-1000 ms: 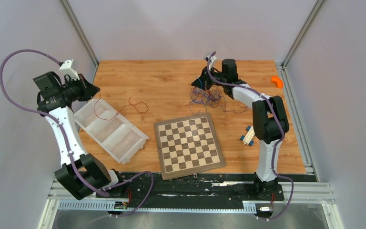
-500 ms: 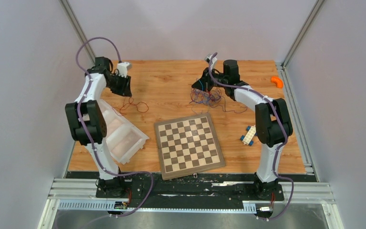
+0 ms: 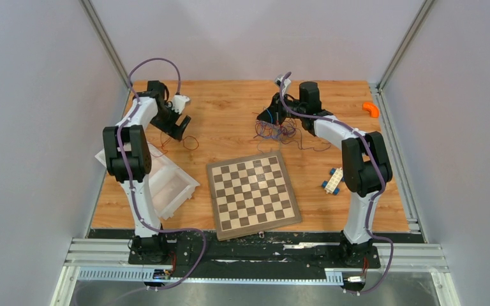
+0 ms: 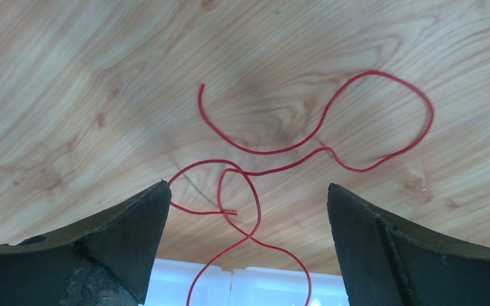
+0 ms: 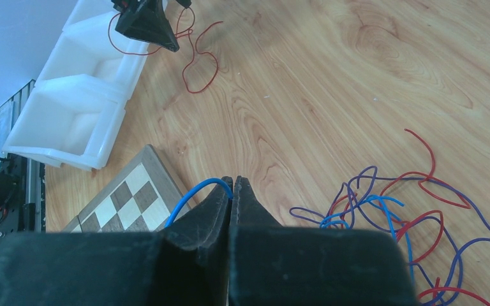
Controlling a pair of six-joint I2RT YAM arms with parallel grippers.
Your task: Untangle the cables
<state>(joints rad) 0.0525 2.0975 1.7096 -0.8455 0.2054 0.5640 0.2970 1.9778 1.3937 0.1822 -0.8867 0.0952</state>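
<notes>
One red cable (image 4: 281, 152) crossing the tray

Looped on the table (image 3: 230, 108), it trails over the end compartment of the white tray (image 5: 70, 121). Left gripper (image 4: 247, 187) hovers above it, spread wide, empty. Right gripper (image 5: 233, 182) is pinched onto a blue cable (image 5: 194, 191) beside the tangled cables (image 5: 389, 217), red, blue and purple.

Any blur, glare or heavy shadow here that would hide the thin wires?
Left wrist: the red wire is sharp against the wood, no glare; the open left end effector looks dark and soft-edged. Right wrist: the tangle is crisp, while the right end effector, shut on a blue wire, is nearly black. Top external: even light, yet that tangle barely resolves.
</notes>
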